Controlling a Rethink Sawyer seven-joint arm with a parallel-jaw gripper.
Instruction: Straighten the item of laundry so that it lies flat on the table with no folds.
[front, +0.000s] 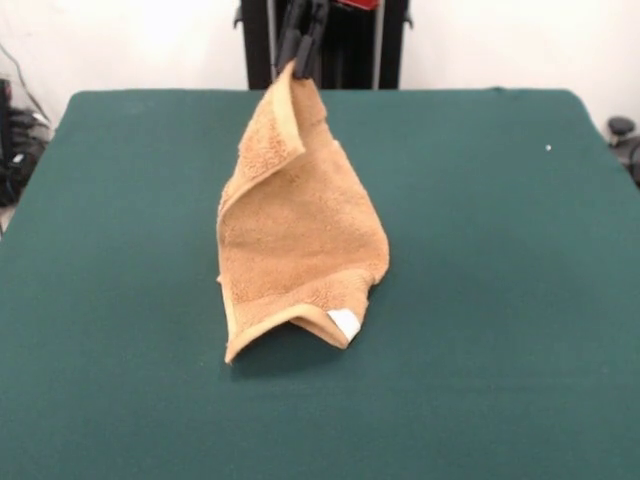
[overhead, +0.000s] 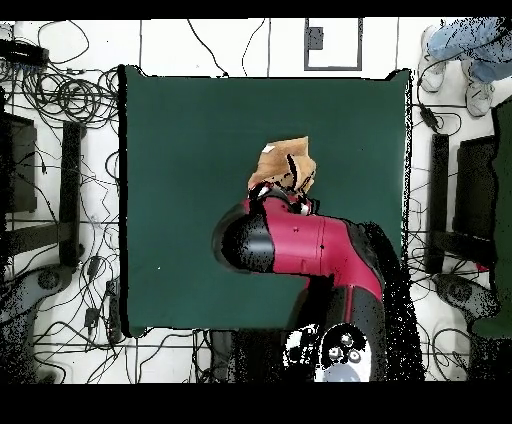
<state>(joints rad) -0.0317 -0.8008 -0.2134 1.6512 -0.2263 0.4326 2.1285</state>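
Gripper (front: 303, 62) at top centre of front view is clamped on one corner of the towel (front: 297, 235), holding it up like a tent; lower edge w/ white tag (front: 344, 322) rests on the table (front: 500, 250), centre frame. In overhead view the arm (overhead: 310, 245) covers only the lower part of the cloth, just above frame centre.

Risks, as I judge: grip is on a thin corner only, so it may slip out mid-drag. Letting go here prob. drops the cloth into a heap. The curled bottom hem may tuck under and leave a fold if it's lowered w/o pulling sideways.
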